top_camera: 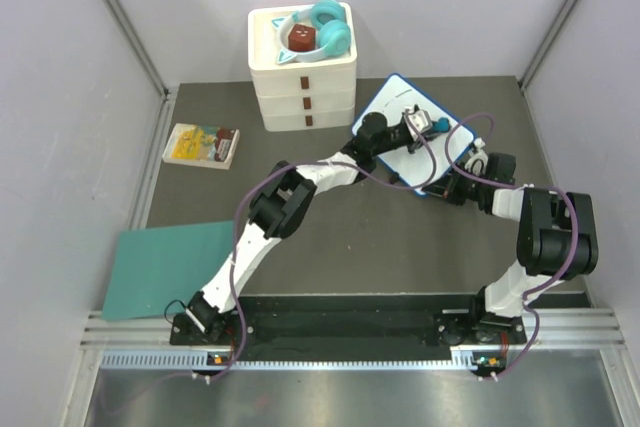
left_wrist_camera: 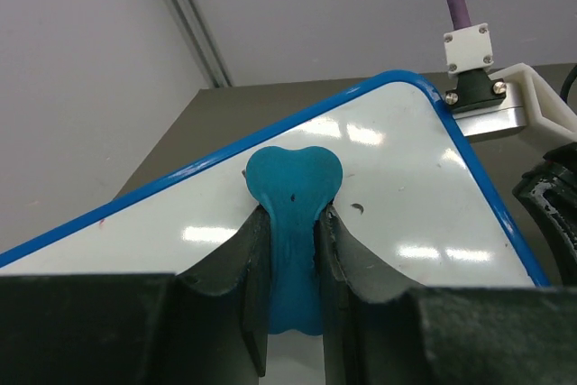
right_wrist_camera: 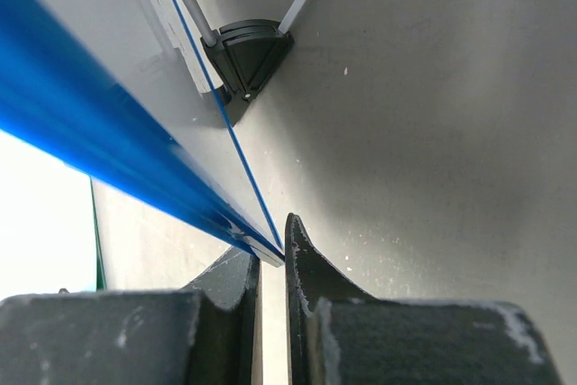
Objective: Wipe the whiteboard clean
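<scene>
The whiteboard (top_camera: 393, 112) lies tilted on the dark table right of centre, white with a blue rim. My left gripper (top_camera: 428, 125) is shut on a teal eraser (left_wrist_camera: 293, 185) and holds it against the board's white face (left_wrist_camera: 406, 187) near its right corner. A few small dark marks (left_wrist_camera: 358, 209) show beside the eraser. My right gripper (top_camera: 462, 173) is at the board's near right edge, shut on the blue rim (right_wrist_camera: 90, 123), which sits between its fingertips (right_wrist_camera: 272, 254). A black foot (right_wrist_camera: 248, 56) shows under the board.
A white drawer box (top_camera: 303, 87) stands at the back with teal headphones (top_camera: 328, 27) on top. A yellow booklet (top_camera: 200, 145) lies at the left. A flat teal sheet (top_camera: 170, 267) lies at the near left. Walls close in on three sides.
</scene>
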Motion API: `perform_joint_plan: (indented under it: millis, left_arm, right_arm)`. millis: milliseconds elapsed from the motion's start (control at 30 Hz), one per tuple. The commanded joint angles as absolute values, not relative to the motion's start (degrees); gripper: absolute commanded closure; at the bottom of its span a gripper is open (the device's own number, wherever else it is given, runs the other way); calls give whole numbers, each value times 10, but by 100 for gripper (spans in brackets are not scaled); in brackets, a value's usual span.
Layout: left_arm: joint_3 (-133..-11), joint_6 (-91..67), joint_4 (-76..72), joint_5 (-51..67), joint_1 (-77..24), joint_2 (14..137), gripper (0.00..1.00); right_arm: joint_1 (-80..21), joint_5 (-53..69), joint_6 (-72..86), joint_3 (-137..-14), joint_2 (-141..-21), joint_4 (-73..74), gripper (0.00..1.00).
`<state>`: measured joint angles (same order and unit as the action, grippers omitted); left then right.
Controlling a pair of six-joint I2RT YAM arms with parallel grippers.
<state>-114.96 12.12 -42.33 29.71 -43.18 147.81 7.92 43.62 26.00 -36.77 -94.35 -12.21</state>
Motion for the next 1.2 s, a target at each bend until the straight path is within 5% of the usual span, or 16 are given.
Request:
perform_joint_plan:
  millis: [0,300,467,900,1167]
  left_arm:
    - [-1173,129,-384,270,-410,1485,96]
    - [-1127,141,-376,183,-343,1470,96]
    - [-1134,138,-381,228,-338,1464,96]
    - [-1288,47,-406,315,-425,1538,95]
    - [-1280,38,-445,306,-460,1537,95]
  right_arm:
    - [47,461,214,-332,-954,25,100]
    - [47,461,214,-332,-954,25,100]
    - [47,461,214,-332,-954,25,100]
    - [47,459,216,-332,-954,25,100]
    - [47,461,220,-330,-954,18,100]
